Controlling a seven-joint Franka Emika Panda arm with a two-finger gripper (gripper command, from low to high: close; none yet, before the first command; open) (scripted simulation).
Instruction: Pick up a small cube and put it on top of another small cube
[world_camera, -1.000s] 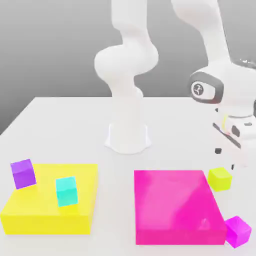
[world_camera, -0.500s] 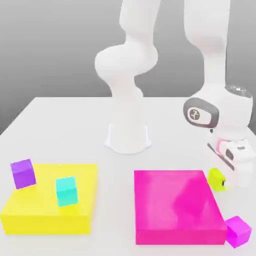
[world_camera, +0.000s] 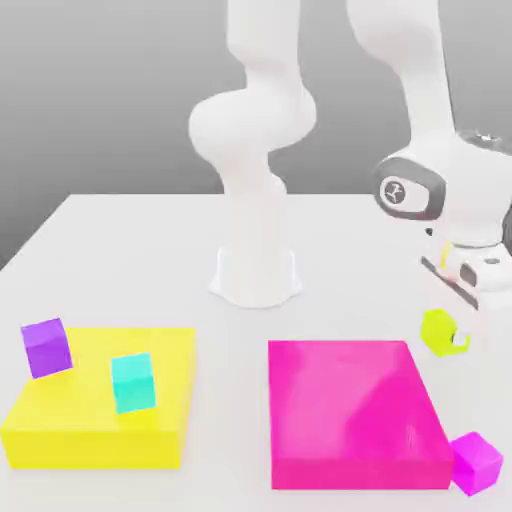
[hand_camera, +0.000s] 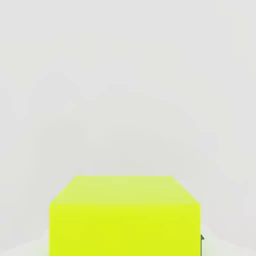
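Lime-green and matte, the small cube (world_camera: 440, 330) sits pinched in the gripper (world_camera: 452, 335) at about four o'clock in the exterior view, lifted clear of the white table (world_camera: 130, 250) just past the far right corner of the big pink slab (world_camera: 355, 415). The pincer is closed narrow on it, the white arm (world_camera: 440, 190) bending down from above. Over at about eight o'clock, well apart from the hand, the turquoise cube (world_camera: 133, 382) rests on the wide yellow slab (world_camera: 90, 420), with a purple cube (world_camera: 47, 347) at that slab's far left corner. A pink small cube (world_camera: 476, 463) lies at five o'clock, just beside the pink slab's near right corner.

From the hand view, the lime cube (hand_camera: 125, 215) sits at six o'clock, square and close, with pale table beyond it.

By my reckoning the pick-up is done: the cube is gripped and off the surface. What is left looks like the longer part, carrying it across both slabs toward the exterior view's left, lining it up over the turquoise cube, setting it down squarely and letting go.
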